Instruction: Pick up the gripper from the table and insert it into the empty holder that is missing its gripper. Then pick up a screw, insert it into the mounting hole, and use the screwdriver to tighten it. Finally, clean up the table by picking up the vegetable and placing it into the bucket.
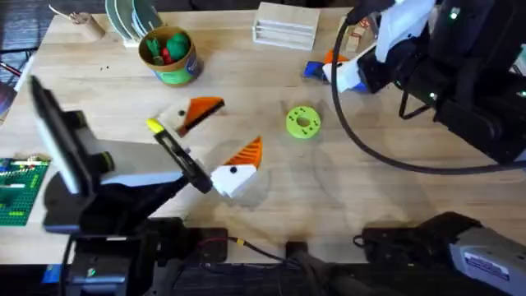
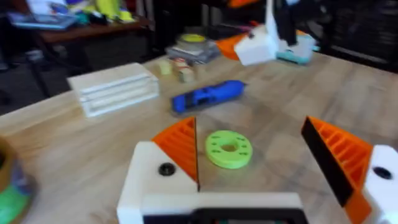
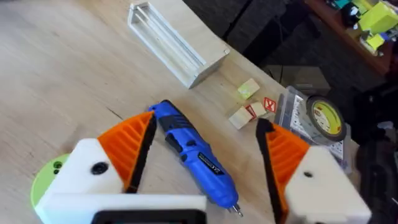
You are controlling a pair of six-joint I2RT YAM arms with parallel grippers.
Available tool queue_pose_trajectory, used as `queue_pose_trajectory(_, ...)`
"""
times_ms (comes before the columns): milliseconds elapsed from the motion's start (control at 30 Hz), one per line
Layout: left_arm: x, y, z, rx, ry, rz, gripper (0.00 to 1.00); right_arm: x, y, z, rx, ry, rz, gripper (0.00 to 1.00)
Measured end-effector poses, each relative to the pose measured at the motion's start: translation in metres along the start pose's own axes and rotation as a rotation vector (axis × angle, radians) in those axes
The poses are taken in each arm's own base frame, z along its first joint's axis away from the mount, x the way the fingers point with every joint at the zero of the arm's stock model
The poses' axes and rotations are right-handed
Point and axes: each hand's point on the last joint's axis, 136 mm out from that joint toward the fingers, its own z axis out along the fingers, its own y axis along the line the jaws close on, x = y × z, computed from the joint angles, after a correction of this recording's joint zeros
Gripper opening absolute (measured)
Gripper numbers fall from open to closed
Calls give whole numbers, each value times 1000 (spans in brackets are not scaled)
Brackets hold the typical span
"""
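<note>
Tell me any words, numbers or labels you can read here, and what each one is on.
None can be read.
Blue screwdriver: small print on its body, too small to read.
Tape roll: printed label, blurred.
Small wooden block: red mark, not legible.
Green bucket: printed side, too blurred.

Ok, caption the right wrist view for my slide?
Right gripper, jaws open, hovering over the blue screwdriver on the table.

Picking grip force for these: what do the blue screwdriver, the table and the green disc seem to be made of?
Screwdriver: apparently hard plastic, smooth with a slight sheen, with a thin metal-looking bit. Table: pale wood, visible grain, matte. Green disc: probably rigid plastic, uniform bright colour with small holes.
</note>
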Motion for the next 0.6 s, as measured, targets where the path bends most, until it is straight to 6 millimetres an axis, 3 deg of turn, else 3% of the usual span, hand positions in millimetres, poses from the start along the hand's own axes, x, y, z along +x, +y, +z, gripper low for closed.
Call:
queue_pose_trajectory(100,-42,19,-17,-207,-12,17,994,0,0,0,0,-1,11,991)
queue_pose_trajectory(233,-72,39,-49,-462,74,17,993,0,0,-1,0,-1,17,991)
queue_pose_trajectory(400,-73,73,-75,-680,342,47,990,0,0,-1,1,-2,18,991)
queue_pose_trajectory(600,-48,128,-85,-835,731,45,990,-1,-1,-1,1,-3,18,991)
